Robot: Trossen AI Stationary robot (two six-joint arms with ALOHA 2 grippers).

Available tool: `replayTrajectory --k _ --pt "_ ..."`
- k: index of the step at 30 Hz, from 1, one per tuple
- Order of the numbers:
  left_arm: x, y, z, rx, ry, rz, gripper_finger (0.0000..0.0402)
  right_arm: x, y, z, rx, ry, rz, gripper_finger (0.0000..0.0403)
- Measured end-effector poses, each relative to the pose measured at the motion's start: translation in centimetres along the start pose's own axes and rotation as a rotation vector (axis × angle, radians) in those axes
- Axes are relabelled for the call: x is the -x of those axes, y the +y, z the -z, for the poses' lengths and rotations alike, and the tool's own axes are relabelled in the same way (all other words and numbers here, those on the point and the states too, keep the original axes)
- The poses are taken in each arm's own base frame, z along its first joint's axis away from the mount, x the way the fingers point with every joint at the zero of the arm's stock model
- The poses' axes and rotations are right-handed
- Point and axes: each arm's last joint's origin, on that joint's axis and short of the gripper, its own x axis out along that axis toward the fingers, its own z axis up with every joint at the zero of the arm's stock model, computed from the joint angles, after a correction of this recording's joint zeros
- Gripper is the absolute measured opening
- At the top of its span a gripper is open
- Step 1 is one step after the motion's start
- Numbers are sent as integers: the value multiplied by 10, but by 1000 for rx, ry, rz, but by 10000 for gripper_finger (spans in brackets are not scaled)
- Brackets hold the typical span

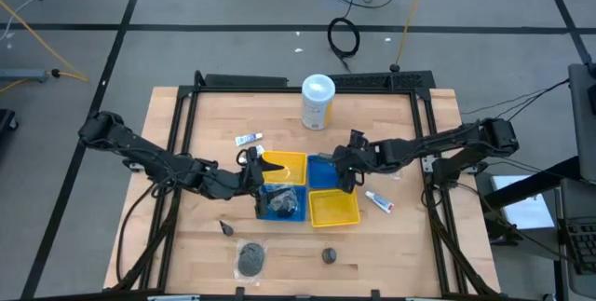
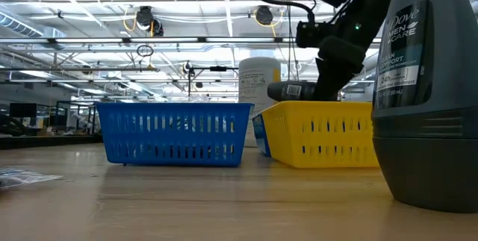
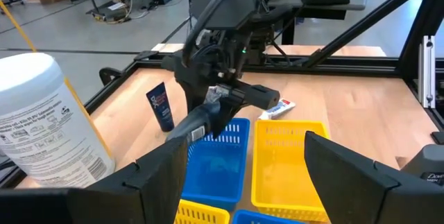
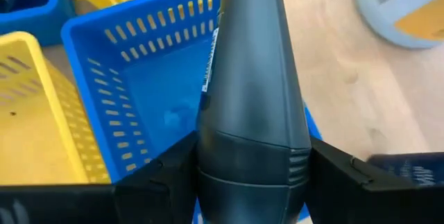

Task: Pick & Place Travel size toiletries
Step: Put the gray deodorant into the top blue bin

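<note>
A dark grey deodorant stick [image 4: 253, 113] is clamped between the fingers of the right tool [image 1: 346, 168], held lengthwise over the blue tray [image 1: 324, 172] in the far right of the four-tray cluster at the table's [image 1: 428, 245] middle. The left tool [image 1: 257, 175] hangs with fingers spread and empty above the yellow tray [image 1: 289, 163] at the cluster's far left. A dark mesh puff [image 1: 251, 258] and another Dove deodorant [image 1: 329, 255] lie by the near edge. A small white tube [image 1: 379, 201] lies right of the trays, another [image 1: 248, 139] left of the tall white canister [image 1: 318, 102] at the far edge.
</note>
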Motion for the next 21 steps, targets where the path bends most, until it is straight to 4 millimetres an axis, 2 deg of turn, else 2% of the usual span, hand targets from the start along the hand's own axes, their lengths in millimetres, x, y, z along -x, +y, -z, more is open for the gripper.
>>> replayTrajectory --k 21 --pt "0 0 0 0 -1 1 282 -12 0 15 5 -23 -57 192"
